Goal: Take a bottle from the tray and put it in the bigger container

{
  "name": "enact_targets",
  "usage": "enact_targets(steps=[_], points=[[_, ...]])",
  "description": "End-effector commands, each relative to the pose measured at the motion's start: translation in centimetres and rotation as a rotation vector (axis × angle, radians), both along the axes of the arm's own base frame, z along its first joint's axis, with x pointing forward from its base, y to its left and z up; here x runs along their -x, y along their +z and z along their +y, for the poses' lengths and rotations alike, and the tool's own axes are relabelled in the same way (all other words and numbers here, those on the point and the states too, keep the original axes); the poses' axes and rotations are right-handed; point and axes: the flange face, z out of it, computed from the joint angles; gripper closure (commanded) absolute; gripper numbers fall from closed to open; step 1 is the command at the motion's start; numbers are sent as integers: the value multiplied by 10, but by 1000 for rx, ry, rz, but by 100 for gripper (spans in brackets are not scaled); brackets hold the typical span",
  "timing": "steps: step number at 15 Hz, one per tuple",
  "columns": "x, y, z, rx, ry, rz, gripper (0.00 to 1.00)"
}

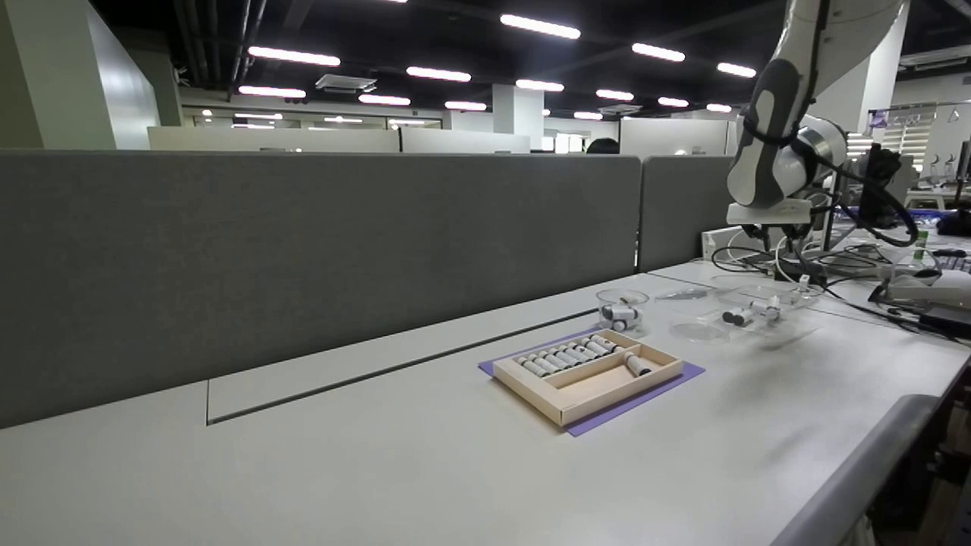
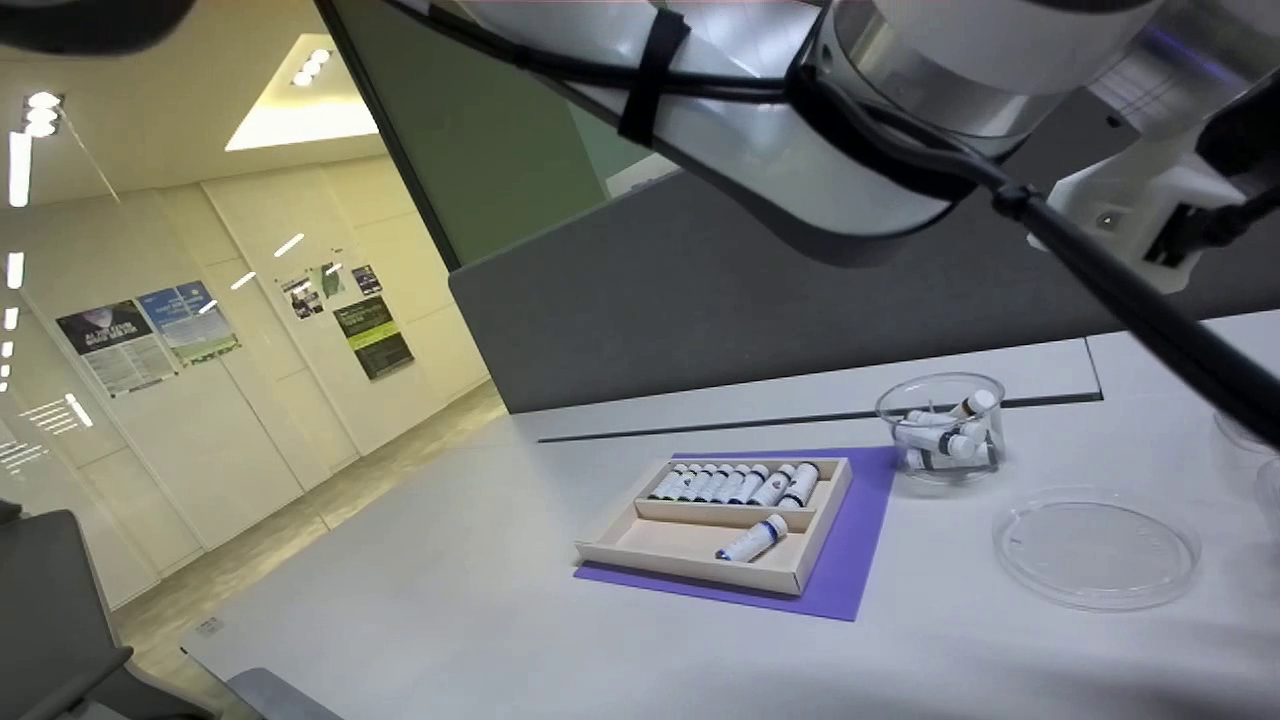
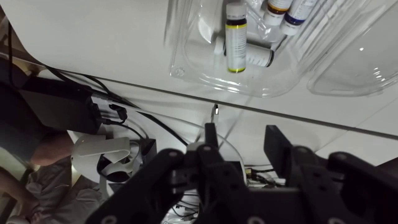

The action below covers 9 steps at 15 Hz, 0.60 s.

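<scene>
The tan wooden tray (image 1: 622,392) sits on a purple sheet; it also shows in an exterior view (image 2: 668,538). A row of small white-labelled bottles (image 2: 735,485) fills its narrow compartment. One bottle (image 2: 752,540) lies at an angle in its wide compartment, also visible in an exterior view (image 1: 636,365). The bigger container is a clear rectangular plastic box (image 1: 793,303) holding several bottles; the wrist view shows the box (image 3: 177,59) and a yellow-banded bottle (image 3: 236,46) in it. My gripper (image 3: 242,129) is open and empty, raised beyond the box, away from the tray.
A clear round cup (image 2: 990,455) with several bottles stands beside the tray. A clear round lid (image 2: 1095,555) lies near it. A grey partition (image 1: 318,280) runs along the table's back. Cables and a black box (image 3: 59,102) lie near the gripper. A person (image 3: 49,174) shows at the wrist view's edge.
</scene>
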Motion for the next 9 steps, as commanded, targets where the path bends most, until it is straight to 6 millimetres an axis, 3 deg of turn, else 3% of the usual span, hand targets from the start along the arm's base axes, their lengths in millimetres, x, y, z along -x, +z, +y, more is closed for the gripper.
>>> enact_targets(steps=[1,4,5,7,9], points=[[-24,13,25,103,-77,-14,30],[-41,30,73,66,-22,24,7],[-38,16,52,90,-19,17,24],[-51,22,77,77,3,30,8],[-51,23,79,75,2,32,7]])
